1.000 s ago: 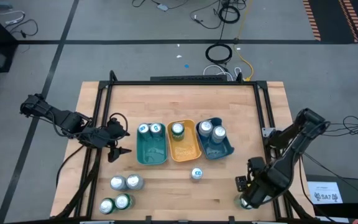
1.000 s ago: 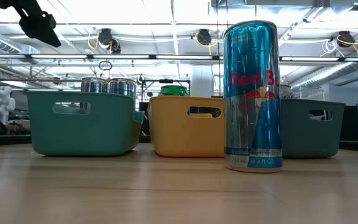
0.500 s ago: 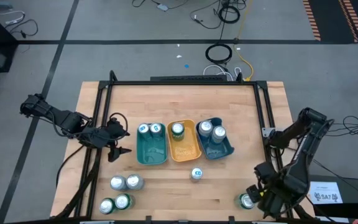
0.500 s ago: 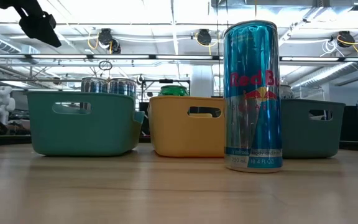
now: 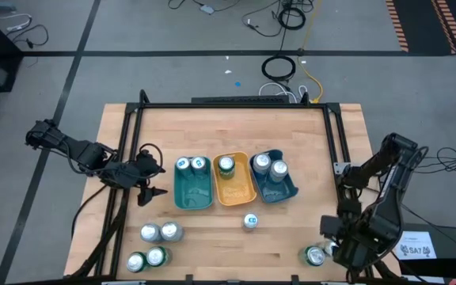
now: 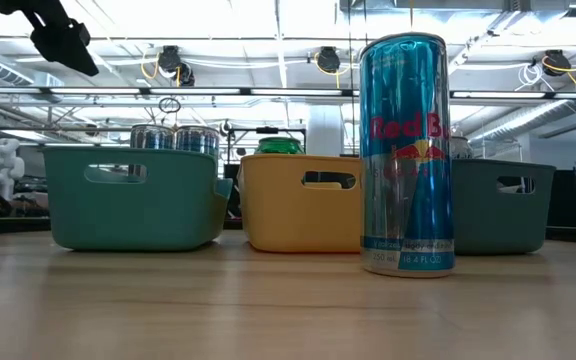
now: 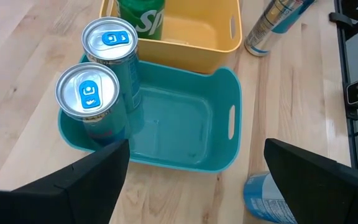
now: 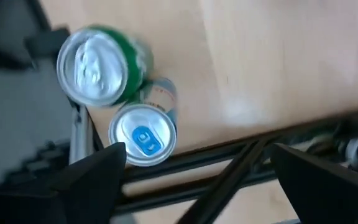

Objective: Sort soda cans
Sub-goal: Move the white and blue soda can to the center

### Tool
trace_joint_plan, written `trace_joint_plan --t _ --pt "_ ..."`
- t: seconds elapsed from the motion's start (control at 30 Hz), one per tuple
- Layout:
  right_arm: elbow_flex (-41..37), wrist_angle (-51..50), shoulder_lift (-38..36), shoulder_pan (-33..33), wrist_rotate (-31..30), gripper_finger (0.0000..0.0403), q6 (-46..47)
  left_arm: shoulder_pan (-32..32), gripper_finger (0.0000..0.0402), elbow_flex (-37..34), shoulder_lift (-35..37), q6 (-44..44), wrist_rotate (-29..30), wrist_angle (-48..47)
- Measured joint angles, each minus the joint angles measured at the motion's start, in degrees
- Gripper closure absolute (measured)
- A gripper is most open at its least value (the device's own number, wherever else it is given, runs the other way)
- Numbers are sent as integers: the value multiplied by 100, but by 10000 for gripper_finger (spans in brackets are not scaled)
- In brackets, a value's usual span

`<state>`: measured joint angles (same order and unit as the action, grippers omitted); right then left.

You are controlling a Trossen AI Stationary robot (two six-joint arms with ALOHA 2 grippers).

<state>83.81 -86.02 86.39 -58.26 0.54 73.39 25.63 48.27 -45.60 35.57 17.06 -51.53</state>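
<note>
Three trays stand mid-table: teal with two blue-tabbed cans, yellow with a green can, blue with two cans. A tall blue-silver can stands alone in front of them. Several more cans stand near the table's near left corner. A green can and a silver can stand at the near right corner. My right gripper hangs open above those two, pointing down. My left gripper waits open, left of the teal tray.
A black metal frame runs along the table's edges; its rail passes right beside the two near-right cans. A blue can shows near the teal tray's near end. Bare wood lies between the lone can and the near edge.
My right gripper has gone a little toward the table's right edge and slightly up. It has rolled about its own downward line. The can at the near right corner, covered by it before, now shows. The fingers have stayed open.
</note>
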Motion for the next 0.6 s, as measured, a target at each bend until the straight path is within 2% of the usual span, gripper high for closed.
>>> trace_joint_plan --t 0.1,0.33,0.6 --pt "0 126 62 0 72 12 -807 0 20 0 -1 2 0 0" --pt "0 769 249 -30 80 12 -1963 0 20 0 0 2 0 0" --pt "0 836 777 -204 76 12 -2273 0 20 0 0 11 -2 2"
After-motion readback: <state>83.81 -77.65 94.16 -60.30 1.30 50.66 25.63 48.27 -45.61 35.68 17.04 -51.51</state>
